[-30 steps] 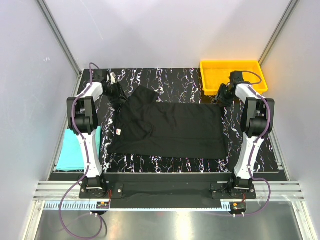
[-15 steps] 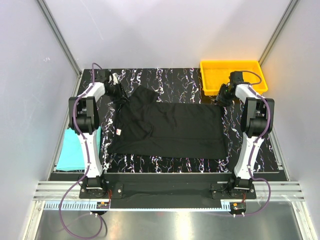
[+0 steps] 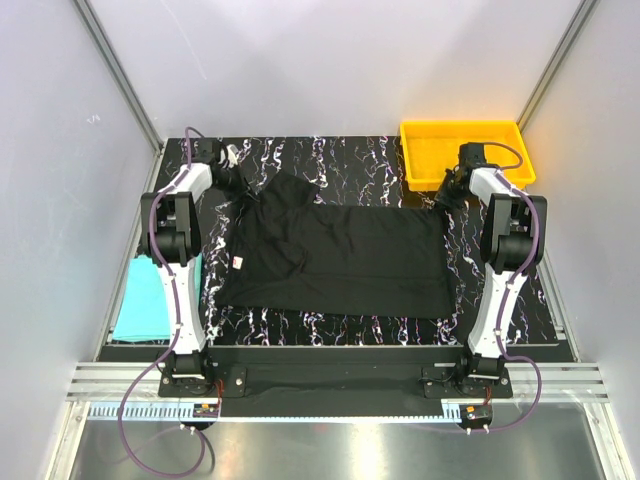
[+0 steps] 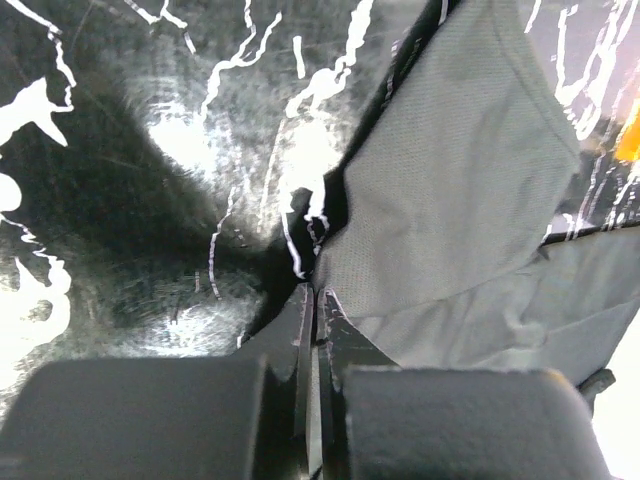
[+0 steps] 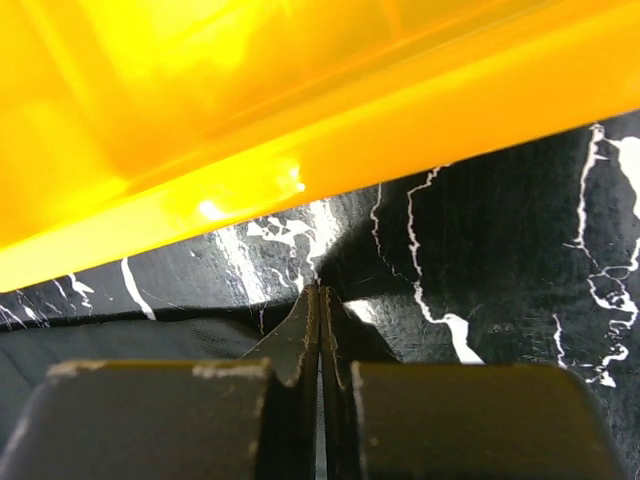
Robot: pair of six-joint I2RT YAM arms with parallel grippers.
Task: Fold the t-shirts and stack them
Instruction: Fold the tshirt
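- Two t-shirts are lying apart: the black t-shirt point(image 3: 340, 255) is spreading across the middle of the marbled table point(image 3: 350, 155), its white neck label point(image 3: 239, 264) showing at the left. The teal t-shirt point(image 3: 145, 300) is waiting at the near left, partly behind the left arm.
- The left gripper point(image 4: 315, 290) is reaching to the shirt's far left corner, jaws pressing fully together right at the bunched cloth edge. Whether fabric is caught between them cannot be told.
- The right gripper point(image 5: 320, 288) is doing likewise at the far right corner, just in front of the yellow tray point(image 3: 465, 126); a grip is equally unclear.
- Both arms are working opposite far corners, probably so the far edge is lifting evenly for a first fold.
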